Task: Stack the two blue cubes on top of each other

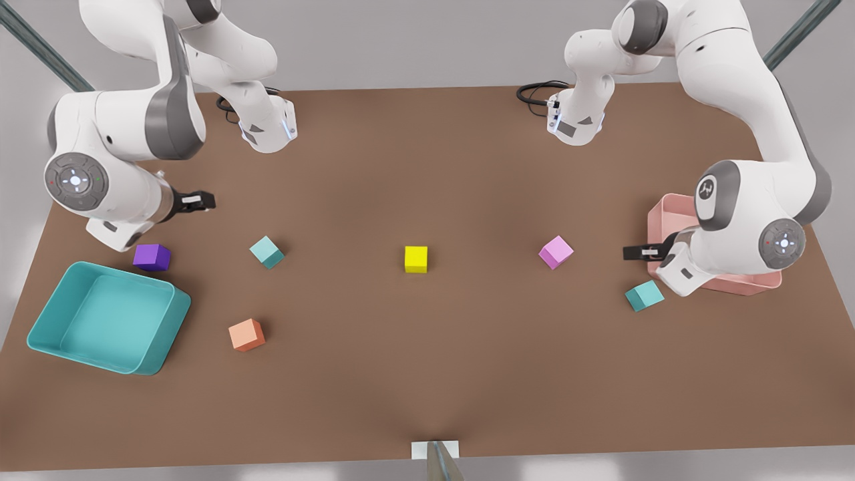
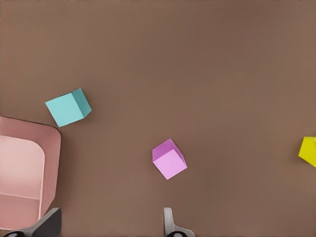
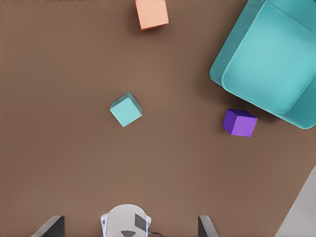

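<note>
A wide, matte brown tabletop [image 1: 427, 374] fills the space under soft, even light. Behind it stands a plain pale grey wall [image 1: 414, 40], crossed by what may be dark metal struts [image 1: 40, 47].

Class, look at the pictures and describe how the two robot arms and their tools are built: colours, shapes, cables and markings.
Both arms have glossy white rounded shells with grey joint bands. Round grey end caps carry small light markings and a red dot. A black cable loops at each base. The left tool, on the front view's right, and the right tool, on the front view's left, are black with a pale patch. In the wrist views their fingers look grey.
</note>
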You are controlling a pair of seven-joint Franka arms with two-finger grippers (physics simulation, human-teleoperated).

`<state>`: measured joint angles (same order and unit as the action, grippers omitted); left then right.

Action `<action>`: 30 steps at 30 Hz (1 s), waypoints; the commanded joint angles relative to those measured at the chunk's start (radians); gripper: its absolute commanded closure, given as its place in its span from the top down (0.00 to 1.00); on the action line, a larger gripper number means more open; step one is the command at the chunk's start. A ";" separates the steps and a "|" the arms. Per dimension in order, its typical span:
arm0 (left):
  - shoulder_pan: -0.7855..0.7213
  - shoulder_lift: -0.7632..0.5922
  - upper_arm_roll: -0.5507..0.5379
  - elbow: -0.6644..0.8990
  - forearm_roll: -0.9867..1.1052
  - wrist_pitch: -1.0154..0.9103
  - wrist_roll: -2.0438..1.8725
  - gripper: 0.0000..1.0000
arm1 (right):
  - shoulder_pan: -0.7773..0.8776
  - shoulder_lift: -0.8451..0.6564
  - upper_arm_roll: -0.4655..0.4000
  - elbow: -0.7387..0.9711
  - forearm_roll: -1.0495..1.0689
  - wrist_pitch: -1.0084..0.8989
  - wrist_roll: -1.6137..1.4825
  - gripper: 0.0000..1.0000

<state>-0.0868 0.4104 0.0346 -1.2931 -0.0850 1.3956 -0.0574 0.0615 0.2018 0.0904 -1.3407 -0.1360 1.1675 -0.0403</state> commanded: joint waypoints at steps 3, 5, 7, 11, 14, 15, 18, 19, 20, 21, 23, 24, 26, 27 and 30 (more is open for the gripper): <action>0.002 -0.002 -0.001 -0.002 0.017 0.034 -0.013 1.00 | -0.022 0.031 0.000 -0.002 0.009 0.038 -0.010 1.00; 0.002 -0.002 -0.001 -0.002 0.017 0.017 -0.013 1.00 | -0.026 0.038 0.000 -0.067 0.003 0.084 0.007 1.00; 0.002 -0.002 -0.001 0.000 0.017 -0.043 -0.013 1.00 | -0.040 0.024 0.000 -0.179 0.019 0.192 0.138 1.00; 0.002 -0.002 -0.001 0.000 0.017 -0.043 -0.013 1.00 | -0.075 -0.010 -0.001 -0.348 0.092 0.302 0.460 1.00; 0.004 -0.002 0.001 0.000 0.010 -0.044 -0.012 1.00 | -0.086 -0.114 -0.001 -0.574 0.111 0.420 0.606 1.00; 0.004 -0.002 0.001 0.000 0.010 -0.046 -0.013 1.00 | -0.086 -0.121 -0.003 -0.592 0.136 0.423 0.640 1.00; 0.006 -0.002 0.001 0.002 0.011 -0.063 -0.012 1.00 | -0.104 -0.104 -0.003 -0.618 0.130 0.459 0.665 1.00; 0.006 -0.002 0.001 0.000 0.011 -0.063 -0.012 1.00 | -0.106 -0.093 -0.004 -0.620 0.128 0.457 0.663 1.00; 0.004 -0.002 0.002 0.002 0.011 -0.063 -0.012 1.00 | -0.108 -0.097 -0.004 -0.635 0.128 0.463 0.674 1.00; 0.004 -0.002 0.002 0.000 0.011 -0.063 -0.012 1.00 | -0.106 -0.090 -0.004 -0.635 0.127 0.514 0.756 1.00; 0.005 -0.002 0.001 0.002 0.011 -0.063 -0.012 1.00 | -0.103 -0.064 -0.004 -0.661 0.125 0.598 0.885 1.00; 0.006 -0.002 0.002 0.000 0.011 -0.063 -0.012 1.00 | -0.103 -0.064 -0.003 -0.706 0.122 0.672 0.945 1.00; 0.004 -0.002 0.001 0.000 0.011 -0.063 -0.012 1.00 | -0.104 -0.064 -0.001 -0.741 0.124 0.748 0.991 1.00; 0.005 -0.002 0.001 0.000 0.011 -0.063 -0.012 1.00 | -0.104 -0.064 -0.001 -0.773 0.125 0.808 1.025 1.00; 0.004 -0.002 0.001 0.000 0.011 -0.063 -0.012 1.00 | -0.106 -0.074 -0.001 -0.857 0.167 0.994 1.152 1.00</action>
<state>-0.0828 0.4093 0.0354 -1.2933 -0.0741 1.3359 -0.0674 -0.0442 0.1293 0.0888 -2.1849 0.0072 1.9190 0.5682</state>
